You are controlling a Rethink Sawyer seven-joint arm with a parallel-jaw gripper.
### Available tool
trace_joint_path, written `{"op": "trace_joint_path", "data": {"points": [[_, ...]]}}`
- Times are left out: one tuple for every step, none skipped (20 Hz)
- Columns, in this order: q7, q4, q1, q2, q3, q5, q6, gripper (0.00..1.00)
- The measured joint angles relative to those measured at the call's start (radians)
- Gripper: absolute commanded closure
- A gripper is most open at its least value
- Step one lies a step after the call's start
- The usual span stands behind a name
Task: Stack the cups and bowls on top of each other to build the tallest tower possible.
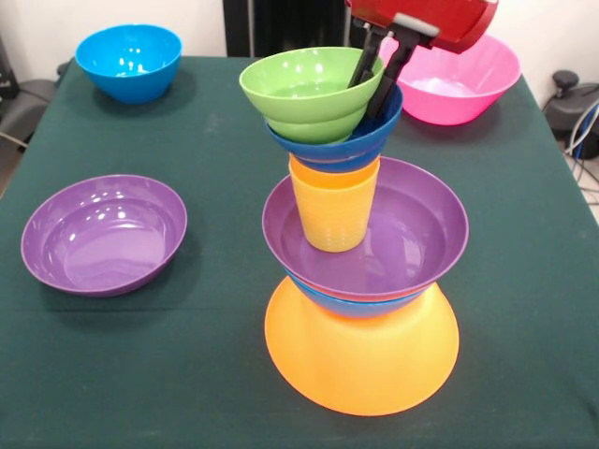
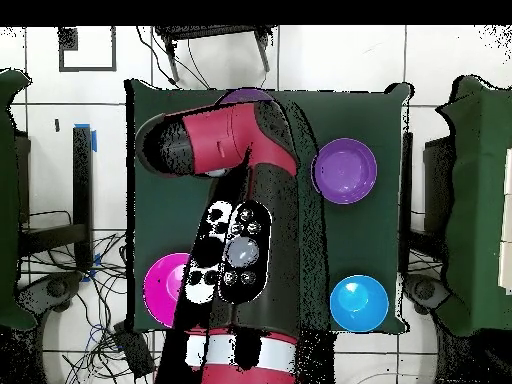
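- Gripper (image 1: pixel 372 75) fingers, black and thin, come down from the red arm (image 1: pixel 426 21) at the top of the front view; one finger sits inside the green bowl (image 1: pixel 304 89) and the other runs down outside its right wall, so the jaws are clamped on that bowl's rim.
- Green bowl is right way up, tilted a little, and nested in the dark blue bowl (image 1: pixel 360 145) beneath it.
- Dark blue bowl rests on the mouth of the orange cup (image 1: pixel 333 210), which stands upright.
- Orange cup stands inside a shallow purple bowl (image 1: pixel 412 234), toward that bowl's left side.
- Under the purple bowl a bright blue bowl (image 1: pixel 360 304) shows only as a thin band, and this sits on the wide yellow-orange bowl (image 1: pixel 360 360), which is upside down on the green table (image 1: pixel 215 374).
- Together these pieces make the tower, standing right of the table's middle in the front view.
- Second purple bowl (image 1: pixel 103 234) lies alone on the left, well apart from the tower.
- Another bright blue bowl (image 1: pixel 129 61) sits at the far left corner.
- Large pink bowl (image 1: pixel 468 84) sits at the far right, behind the gripper.
- From overhead the arm (image 2: pixel 235 210) covers the tower; the loose purple (image 2: pixel 345 170), blue (image 2: pixel 359 303) and pink (image 2: pixel 163 285) bowls show around it.
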Motion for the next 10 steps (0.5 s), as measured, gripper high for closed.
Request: {"op": "trace_joint_path", "data": {"points": [[0.000,0.000,0.000,0.001,-0.001,0.000,-0.002,1.00],[0.000,0.000,0.002,0.004,-0.003,0.000,-0.006,1.00],[0.000,0.000,0.002,0.005,-0.003,0.001,-0.007,1.00],[0.000,0.000,0.003,0.005,-0.004,0.001,-0.007,1.00],[0.000,0.000,0.004,0.006,-0.005,0.001,-0.007,1.00],[0.000,0.000,0.006,0.007,-0.006,0.003,-0.007,1.00],[0.000,0.000,0.008,0.007,-0.008,0.005,-0.007,1.00],[0.000,0.000,0.010,0.007,-0.010,0.007,-0.007,1.00],[0.000,0.000,0.012,0.007,-0.011,0.009,-0.007,1.00],[0.000,0.000,0.014,0.007,-0.013,0.013,-0.007,1.00]]}}
